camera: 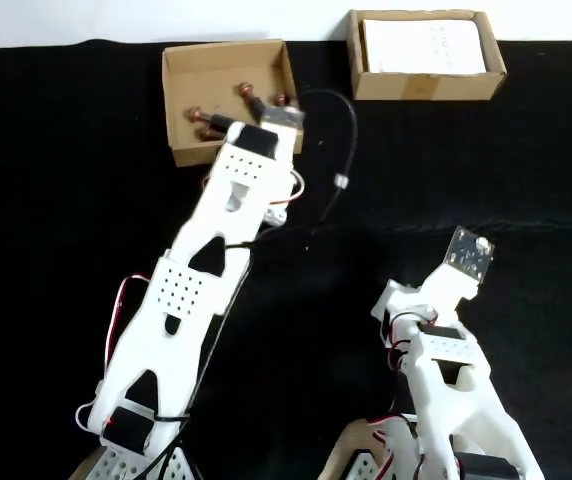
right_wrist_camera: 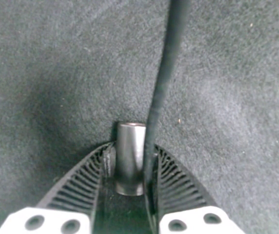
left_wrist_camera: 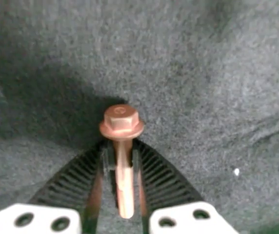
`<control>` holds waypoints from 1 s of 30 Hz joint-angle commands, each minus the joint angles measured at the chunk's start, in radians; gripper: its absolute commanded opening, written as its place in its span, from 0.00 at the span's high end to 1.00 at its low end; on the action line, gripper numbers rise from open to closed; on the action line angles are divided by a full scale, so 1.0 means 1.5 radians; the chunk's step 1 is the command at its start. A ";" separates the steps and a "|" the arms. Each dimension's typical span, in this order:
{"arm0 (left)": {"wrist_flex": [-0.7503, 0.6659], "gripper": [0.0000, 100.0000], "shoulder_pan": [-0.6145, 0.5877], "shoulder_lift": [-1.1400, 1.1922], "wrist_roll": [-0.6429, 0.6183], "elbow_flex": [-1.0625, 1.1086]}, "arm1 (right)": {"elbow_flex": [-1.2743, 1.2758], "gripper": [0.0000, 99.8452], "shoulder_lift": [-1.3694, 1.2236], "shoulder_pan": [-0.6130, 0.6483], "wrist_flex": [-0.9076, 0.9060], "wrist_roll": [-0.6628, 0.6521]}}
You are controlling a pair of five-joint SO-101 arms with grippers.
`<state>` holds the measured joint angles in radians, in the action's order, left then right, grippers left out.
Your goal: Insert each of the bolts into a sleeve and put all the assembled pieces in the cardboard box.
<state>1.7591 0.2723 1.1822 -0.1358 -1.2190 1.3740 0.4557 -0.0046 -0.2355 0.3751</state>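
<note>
My left gripper (left_wrist_camera: 122, 148) is shut on a copper bolt (left_wrist_camera: 122, 122), gripping the shank with the hex head sticking out past the fingertips, above dark felt. In the high view this gripper (camera: 278, 118) is over the cloth in front of the open cardboard box (camera: 178, 100), which holds several copper-headed pieces (camera: 247, 91). My right gripper (right_wrist_camera: 129, 152) is shut on an upright steel sleeve (right_wrist_camera: 131, 161), open end outward. From above, the right gripper (camera: 469, 252) is over the cloth at centre right, well apart from the box.
A black cable (right_wrist_camera: 166, 73) passes close in front of the right gripper; from above, the cable (camera: 351, 140) loops near the left arm's wrist. A second cardboard box (camera: 426, 82) with white paper stands at the back right. Black felt (camera: 66, 200) covers the table.
</note>
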 commanded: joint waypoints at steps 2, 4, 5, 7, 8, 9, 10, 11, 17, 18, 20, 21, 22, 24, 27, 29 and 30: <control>0.002 0.81 0.007 -0.005 -0.014 -0.001 | 0.003 0.99 0.004 -0.014 0.003 0.004; 0.002 0.77 0.003 0.001 -0.078 -0.004 | 0.003 0.99 0.004 -0.014 0.003 0.004; 0.002 0.77 0.001 0.001 -0.093 -0.004 | 0.003 0.99 0.004 -0.014 0.003 0.004; 0.001 0.77 -0.001 0.004 -0.094 -0.005 | 0.003 0.99 0.004 -0.014 0.003 0.004; 0.001 0.77 0.001 0.004 -0.094 -0.005 | 0.003 0.99 0.004 -0.014 0.003 0.004; 0.001 0.78 0.003 0.005 -0.094 -0.005 | 0.003 0.99 0.004 -0.014 0.003 0.004; 0.001 0.79 0.004 0.006 -0.094 -0.003 | 0.003 0.99 0.004 -0.014 0.003 0.004; 0.001 0.80 0.004 0.006 -0.094 -0.002 | 0.003 0.99 0.004 -0.014 0.003 0.004; -0.002 0.92 0.005 0.027 -0.094 -0.006 | 0.003 0.99 0.004 -0.014 0.003 0.004; -0.014 0.95 0.005 0.032 -0.094 -0.006 | 0.003 0.99 0.004 -0.014 0.003 0.004; -0.027 0.99 0.005 0.031 -0.093 -0.006 | 0.003 0.99 0.004 -0.014 0.003 0.004; -0.025 0.99 0.010 0.028 -0.092 -0.006 | 0.003 0.99 0.004 -0.012 0.003 0.004; -0.021 0.99 0.016 0.022 -0.084 -0.006 | 0.002 0.99 0.004 -0.009 0.004 0.004; -0.014 0.99 0.027 -0.002 -0.038 -0.006 | 0.001 0.99 0.005 -0.004 0.005 0.000; 0.002 0.99 0.034 -0.069 0.001 -0.006 | -0.012 0.99 0.023 -0.001 0.002 -0.001; 0.002 0.99 0.032 -0.130 0.006 -0.005 | -0.016 0.99 0.070 -0.002 -0.016 -0.001; 0.003 0.99 0.029 -0.164 0.006 -0.002 | -0.020 0.99 0.104 -0.002 -0.047 -0.001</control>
<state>1.7545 0.3107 1.1239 -0.1419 -1.2160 1.3755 0.5094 -0.0046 -0.2493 0.3751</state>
